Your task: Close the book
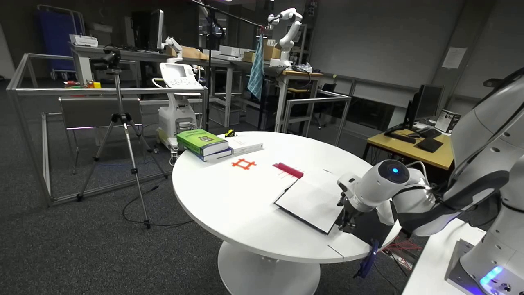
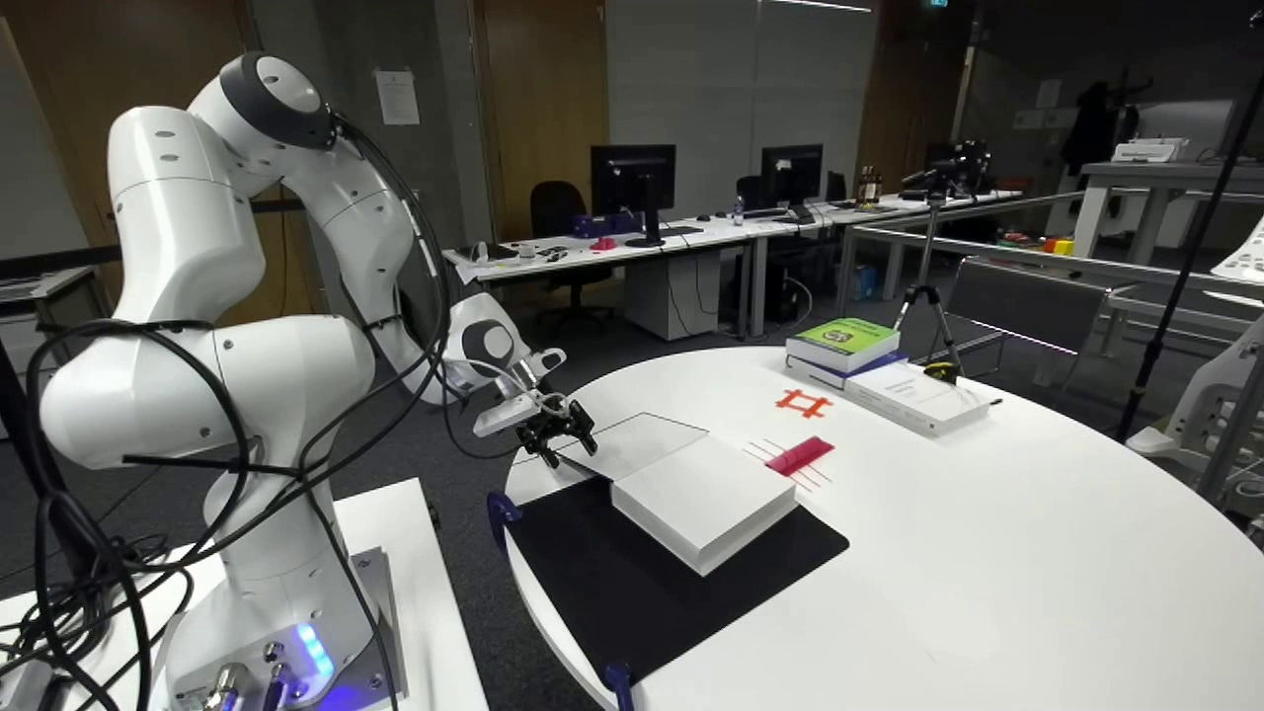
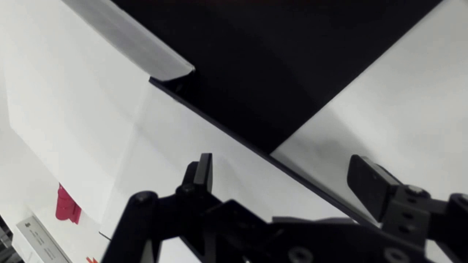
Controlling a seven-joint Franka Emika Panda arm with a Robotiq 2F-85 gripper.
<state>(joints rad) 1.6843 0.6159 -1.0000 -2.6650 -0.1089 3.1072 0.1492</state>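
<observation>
Over a white table (image 2: 997, 553), the gripper (image 3: 280, 159), fingers (image 3: 368, 180) wide apart, empty, should raise the open book's (image 2: 706, 489) cover (image 2: 647, 441) from beneath.

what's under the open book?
Black mat, running in beneath the book, on the white table. How far the mat reaches underneath, and anything else there, is hidden by the book.

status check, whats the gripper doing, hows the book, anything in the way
Gripper open at the edge of the cover, contact unclear. Book lying open, pages up. Red piece beside it, probably outside the cover's swing.
</observation>
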